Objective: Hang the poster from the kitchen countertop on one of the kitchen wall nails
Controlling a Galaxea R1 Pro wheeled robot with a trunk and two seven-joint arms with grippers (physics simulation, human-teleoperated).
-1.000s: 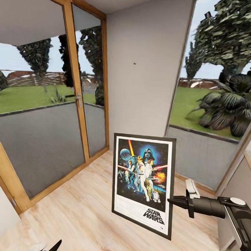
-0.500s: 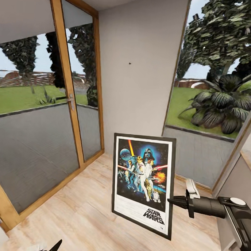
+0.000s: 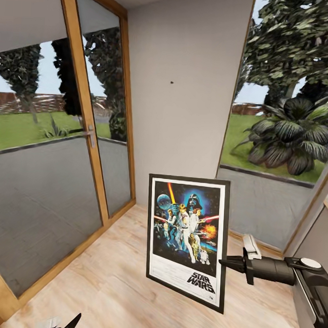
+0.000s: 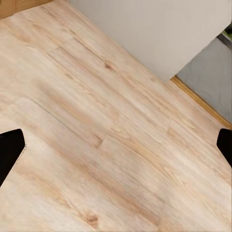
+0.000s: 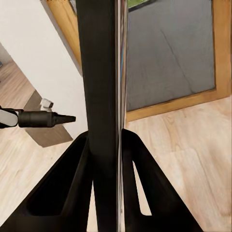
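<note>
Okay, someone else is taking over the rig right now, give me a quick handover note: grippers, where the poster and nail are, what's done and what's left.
Right gripper: shut on the poster's right edge; the right wrist view shows the frame edge-on between the fingers.
Left gripper: open, holding nothing, low over the wood floor.
Poster: off the countertop, carried upright in front of the robot, print facing the head camera.
Nail: on the pale wall ahead, between the glass door and the window, well above the poster.
Done: pickup.
Left: probably close in, lift the poster, hang it on the nail, release.
</note>
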